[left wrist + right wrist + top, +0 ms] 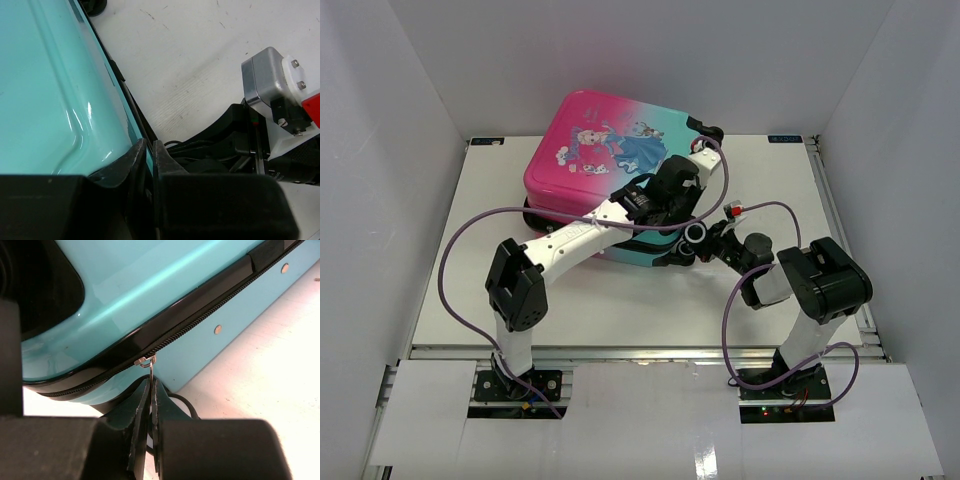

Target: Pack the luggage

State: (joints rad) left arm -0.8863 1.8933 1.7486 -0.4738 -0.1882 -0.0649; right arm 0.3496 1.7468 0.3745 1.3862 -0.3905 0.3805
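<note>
My right tool (149, 384) clamps the small metal zipper pull (147, 361) on the pink-to-teal hard-shell suitcase (590, 150); whether my left tool (149, 150) is apart, I cannot tell.

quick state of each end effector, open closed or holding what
left end effector: fingers at the luggage edge, cannot tell if they are apart or if it grips
right end effector: closed on the zipper pull

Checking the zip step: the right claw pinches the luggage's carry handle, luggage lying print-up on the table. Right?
No: the right claw pinches the zipper pull, not a carry handle; the right wrist view shows it. The luggage does lie print-up on the table.
</note>
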